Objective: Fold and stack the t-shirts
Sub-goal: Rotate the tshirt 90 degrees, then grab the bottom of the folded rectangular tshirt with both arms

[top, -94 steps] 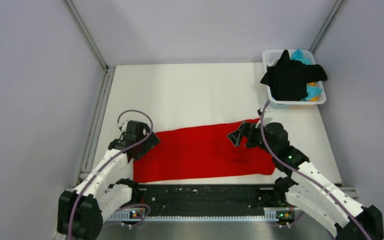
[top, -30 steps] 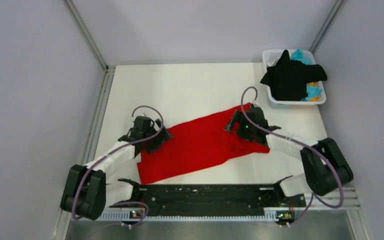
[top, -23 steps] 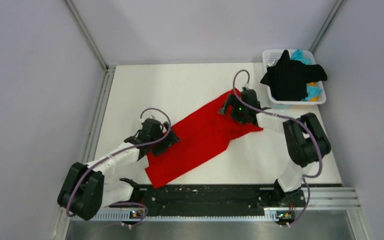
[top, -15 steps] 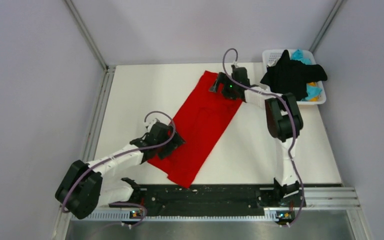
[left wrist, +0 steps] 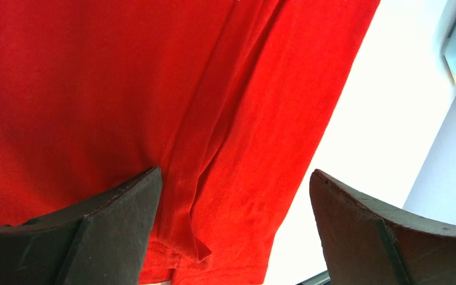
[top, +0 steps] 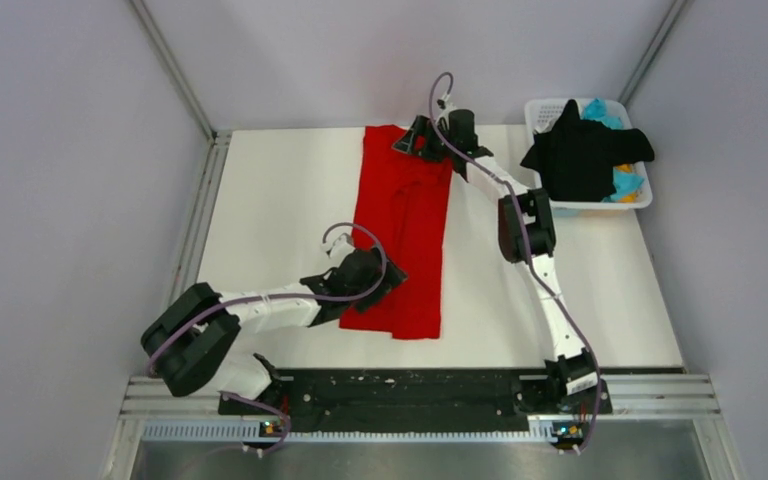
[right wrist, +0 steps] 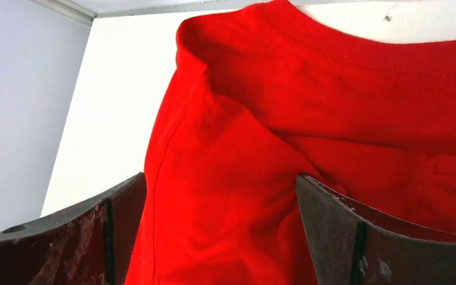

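Folding step: the bright red cloth short-sleeved t-shirt (top: 405, 225), a long strip on the white worktop (top: 280, 215), lies beneath the right end effector (right wrist: 221, 178) at its collar and the left end effector (left wrist: 234, 178) near its opposite end, both spread wide, gripping nothing; next, probably, pinch one end and fold crosswise.

The red shirt (top: 400, 240) is lying as a long strip down the middle of the table (top: 270, 200), leaving white surface open on either side. The right arm (top: 525, 225) is stretching across the right-hand side, and the left arm (top: 260, 300) is crossing the near left. The white basket (top: 540, 110), with a black shirt (top: 585, 155) draping over it, is filling the far right corner.
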Tool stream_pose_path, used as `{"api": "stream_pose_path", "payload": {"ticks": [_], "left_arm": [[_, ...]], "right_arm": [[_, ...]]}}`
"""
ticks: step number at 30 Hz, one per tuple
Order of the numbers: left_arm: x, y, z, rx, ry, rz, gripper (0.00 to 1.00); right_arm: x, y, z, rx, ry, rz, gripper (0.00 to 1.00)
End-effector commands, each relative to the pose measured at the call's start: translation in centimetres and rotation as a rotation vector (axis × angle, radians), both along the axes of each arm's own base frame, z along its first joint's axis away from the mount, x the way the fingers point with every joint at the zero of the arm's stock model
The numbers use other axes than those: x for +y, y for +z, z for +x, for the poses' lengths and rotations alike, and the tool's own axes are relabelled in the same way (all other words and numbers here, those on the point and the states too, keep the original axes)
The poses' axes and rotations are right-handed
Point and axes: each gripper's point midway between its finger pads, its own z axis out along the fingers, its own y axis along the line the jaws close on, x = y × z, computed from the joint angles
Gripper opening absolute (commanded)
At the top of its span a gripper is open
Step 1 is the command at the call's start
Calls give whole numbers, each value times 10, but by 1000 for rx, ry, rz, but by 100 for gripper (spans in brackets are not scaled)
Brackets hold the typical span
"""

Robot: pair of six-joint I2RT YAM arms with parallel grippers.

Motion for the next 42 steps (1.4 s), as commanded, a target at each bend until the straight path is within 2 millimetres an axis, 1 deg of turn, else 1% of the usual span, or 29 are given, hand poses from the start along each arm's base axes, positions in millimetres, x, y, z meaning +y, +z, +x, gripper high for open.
{"api": "stream_pose_path", "payload": {"ticks": [1,3,6,8,9,11,13,14,15,16,17,19,20,21,23,24,25,26,28,31,33,36,38,39,42], "left_arm": [[-16,-2,-8,37,-42,8,99],[-18,8,-6,8,-52,13,99],[-8,27,-8,-42,-64,51,99],[8,44,-8,-95,-34,80,99],[20,47,-7,-116,-9,114,99],[38,56,-10,-154,1,153,99],[55,61,-15,-179,5,204,99],[64,60,-18,-180,8,234,99],[73,58,-21,-180,19,261,99],[84,52,-25,-162,30,297,99],[93,45,-31,-140,32,332,99],[110,30,-44,-81,18,403,99],[114,24,-49,-56,2,423,99],[115,18,-54,-38,-20,430,99],[112,7,-61,-17,-59,415,99],[107,1,-63,-17,-89,393,99],[100,-3,-66,-16,-129,366,99],[94,-6,-68,-15,-159,345,99],[92,-11,-70,-9,-187,347,99],[89,-15,-70,6,-219,374,95],[88,-20,-74,38,-255,392,89],[99,-30,-78,100,-248,471,76],[105,-38,-82,141,-243,510,68],[104,-42,-85,158,-258,507,63],[93,-52,-91,181,-310,471,44]], "right_arm": [[12,-23,-1,-7,51,1,95],[14,5,-2,-98,90,-54,96],[2,57,-5,-204,101,-178,99],[-11,100,-10,-270,72,-242,99],[-19,120,-11,-303,43,-276,99],[-31,164,-21,-351,5,-298,99],[-38,193,-37,-364,-6,-302,99],[-40,201,-46,-358,-11,-302,99],[-42,199,-58,-339,-2,-315,99],[-44,204,-71,-330,-1,-324,99],[-47,199,-85,-300,-6,-345,99],[-56,186,-121,-225,-58,-390,99],[-62,185,-147,-192,-91,-403,99],[-65,173,-173,-158,-104,-418,98],[-65,150,-223,-140,-131,-435,98],[-62,145,-244,-163,-139,-425,98],[-61,133,-267,-152,-147,-417,98],[-59,127,-286,-144,-150,-391,98],[-55,102,-322,-85,-112,-358,98],[-55,69,-359,12,-92,-336,97],[-57,49,-377,69,-75,-342,97],[-55,34,-399,102,-32,-344,96],[-53,28,-410,115,-15,-353,95],[-53,26,-414,123,-9,-361,95],[-55,18,-425,136,-9,-403,93]]}}
